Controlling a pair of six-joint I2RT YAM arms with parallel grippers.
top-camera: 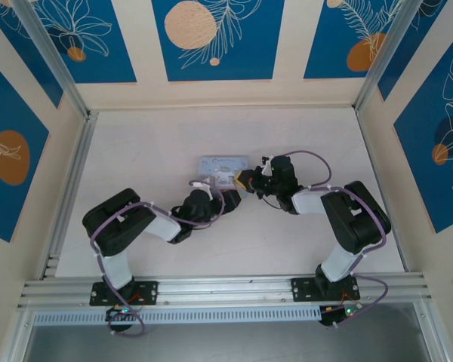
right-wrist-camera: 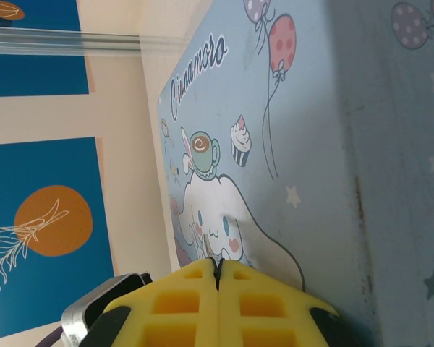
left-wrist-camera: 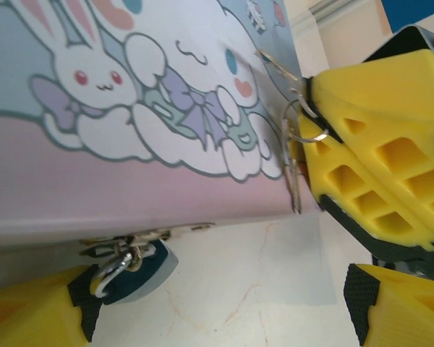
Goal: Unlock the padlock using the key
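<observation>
tin (left-wrist-camera: 166, 87) light-blue, white cartoon rabbits | padlock (left-wrist-camera: 146, 269) teal body | right pincer (right-wrist-camera: 218, 269) yellow | table (left-wrist-camera: 239, 289) white

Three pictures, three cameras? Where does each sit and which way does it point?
Top external: fixed above and behind, looking down on the table; left arm and right arm show whole, reaching to the tin.
Left wrist: on the left arm, looking along the open left gripper at the tin's cartoon face, the padlock by one finger.
Right wrist: on the right arm, looking past the shut right gripper onto the tin.
Shared: all see the tin; top and left wrist views both show the right gripper, pinching the key.
</observation>
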